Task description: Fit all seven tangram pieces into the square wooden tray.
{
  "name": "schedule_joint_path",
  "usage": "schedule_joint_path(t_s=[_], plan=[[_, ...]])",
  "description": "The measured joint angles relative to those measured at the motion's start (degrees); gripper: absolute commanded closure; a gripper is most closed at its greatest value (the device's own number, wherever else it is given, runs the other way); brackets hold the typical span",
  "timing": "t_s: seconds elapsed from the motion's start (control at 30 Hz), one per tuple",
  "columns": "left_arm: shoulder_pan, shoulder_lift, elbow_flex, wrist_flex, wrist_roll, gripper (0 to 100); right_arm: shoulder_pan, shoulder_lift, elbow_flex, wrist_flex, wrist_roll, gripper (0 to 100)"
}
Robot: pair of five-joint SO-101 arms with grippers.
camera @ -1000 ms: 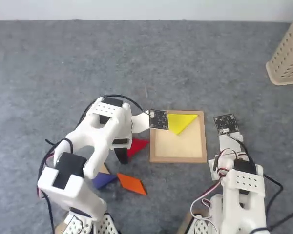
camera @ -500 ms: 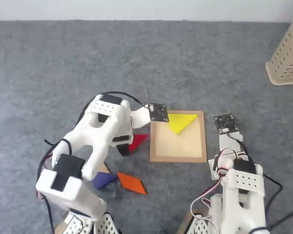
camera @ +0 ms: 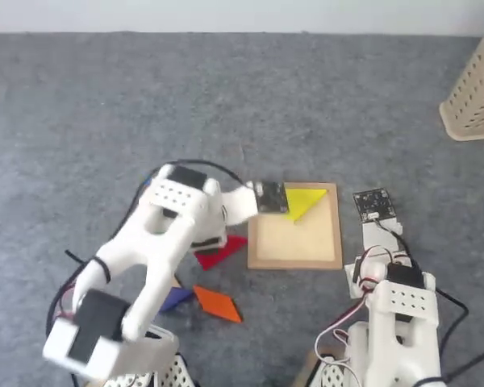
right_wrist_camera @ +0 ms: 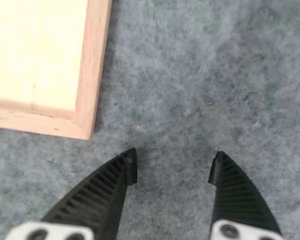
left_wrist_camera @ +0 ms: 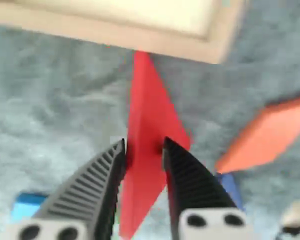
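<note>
The square wooden tray (camera: 332, 234) lies at mid table with a yellow triangle (camera: 304, 199) in its far corner. Just left of the tray is a red triangle (camera: 223, 251). In the left wrist view my left gripper (left_wrist_camera: 144, 150) is part open over the red triangle (left_wrist_camera: 150, 125), whose tip points at the tray's edge (left_wrist_camera: 140, 42). An orange parallelogram (camera: 218, 303) and a blue piece (camera: 173, 297) lie nearer the arm bases. My right gripper (right_wrist_camera: 172, 167) stands open over bare carpet beside the tray's corner (right_wrist_camera: 92, 75), holding nothing.
A pale perforated basket (camera: 476, 89) stands at the far right edge. A light blue piece (left_wrist_camera: 27, 205) shows behind the left fingers, with the orange piece (left_wrist_camera: 265, 140) off to the side. Grey carpet stretches open beyond the tray.
The left arm has swung and risen, its base end shifting toward the front left. The red triangle now shows more fully, slightly nearer the front. The right arm has kept still.
</note>
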Motion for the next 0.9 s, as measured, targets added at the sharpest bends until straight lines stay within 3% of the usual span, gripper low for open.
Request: schedule_joint_path(t_s=[0.2,0.5,0.9], plan=[[3.3,-10.3,8.1,0.8,1.8,94,0.0,0.0,0.0,0.0,0.0,75.7],[3.3,-16.1,10.2,8.2,1.8,95,0.0,0.0,0.0,0.0,0.0,75.7],[3.3,-16.9,15.6,2.6,1.8,95,0.0,0.0,0.0,0.0,0.0,75.7]])
